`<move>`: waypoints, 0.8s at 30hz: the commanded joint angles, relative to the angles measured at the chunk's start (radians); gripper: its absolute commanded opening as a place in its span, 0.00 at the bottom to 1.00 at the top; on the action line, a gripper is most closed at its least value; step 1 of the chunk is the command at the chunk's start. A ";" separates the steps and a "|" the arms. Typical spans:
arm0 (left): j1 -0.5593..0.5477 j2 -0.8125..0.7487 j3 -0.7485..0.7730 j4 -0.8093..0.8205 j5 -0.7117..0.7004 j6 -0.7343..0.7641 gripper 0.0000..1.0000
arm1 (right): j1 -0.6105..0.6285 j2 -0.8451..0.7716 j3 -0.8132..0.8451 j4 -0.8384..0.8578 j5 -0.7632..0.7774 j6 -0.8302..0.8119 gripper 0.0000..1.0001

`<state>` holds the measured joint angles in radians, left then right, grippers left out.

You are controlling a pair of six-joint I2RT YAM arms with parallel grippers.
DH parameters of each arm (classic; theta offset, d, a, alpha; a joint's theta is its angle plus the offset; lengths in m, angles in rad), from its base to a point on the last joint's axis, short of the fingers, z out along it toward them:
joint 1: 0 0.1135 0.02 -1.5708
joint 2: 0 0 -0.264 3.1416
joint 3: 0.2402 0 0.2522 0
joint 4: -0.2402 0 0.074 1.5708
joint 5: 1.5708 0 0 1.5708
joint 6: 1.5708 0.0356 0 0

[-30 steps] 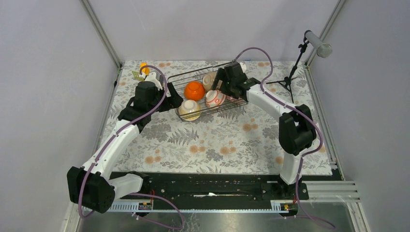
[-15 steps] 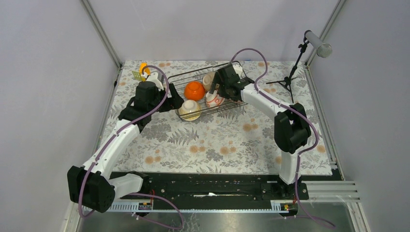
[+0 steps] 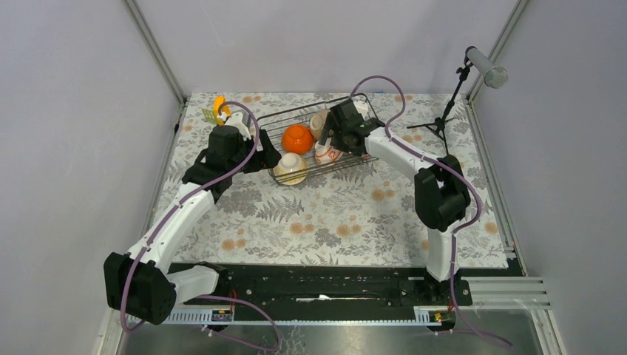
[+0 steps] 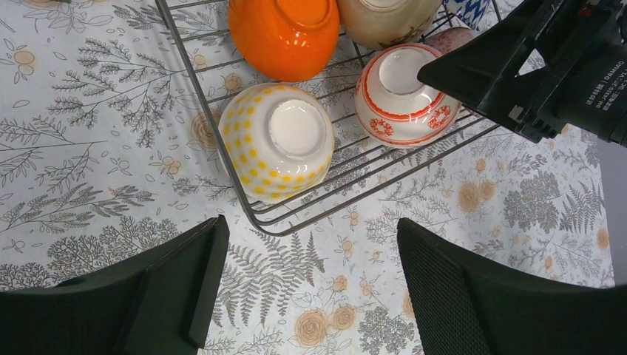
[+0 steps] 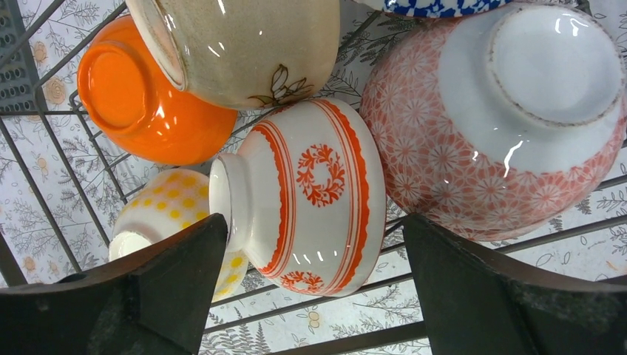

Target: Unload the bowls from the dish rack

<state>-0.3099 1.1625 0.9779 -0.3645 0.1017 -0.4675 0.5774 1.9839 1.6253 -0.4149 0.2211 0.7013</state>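
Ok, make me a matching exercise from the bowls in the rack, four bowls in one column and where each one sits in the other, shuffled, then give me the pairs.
Bowls
1. orange bowl
2. yellow-dotted bowl
3. red-lined bowl
4. pink patterned bowl

Places
A. directly in front of the open right gripper
B. farthest right of the four
C. in the dish rack corner nearest the left gripper
D. just left of the beige bowl

Pairs: 1-D, 2-C, 3-A, 4-B
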 commanded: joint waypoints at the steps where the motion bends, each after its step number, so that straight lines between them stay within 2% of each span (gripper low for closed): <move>1: 0.000 -0.011 0.001 0.039 0.007 0.018 0.88 | 0.010 0.027 0.054 -0.029 -0.018 0.015 0.95; 7: 0.000 -0.008 0.006 0.036 0.001 0.025 0.88 | 0.011 0.028 0.063 -0.024 -0.005 0.023 0.87; 14: 0.000 -0.001 0.013 0.035 -0.008 0.026 0.88 | 0.011 0.009 0.060 0.009 -0.005 0.016 0.71; 18: 0.000 0.003 0.014 0.036 -0.009 0.026 0.88 | 0.010 0.006 0.072 0.014 -0.016 0.009 0.66; 24: 0.000 0.004 0.015 0.036 -0.014 0.026 0.88 | 0.011 -0.011 0.095 0.019 -0.034 -0.004 0.65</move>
<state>-0.3099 1.1625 0.9733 -0.3645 0.0994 -0.4595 0.5797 2.0029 1.6547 -0.4191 0.2142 0.7116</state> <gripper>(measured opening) 0.878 0.771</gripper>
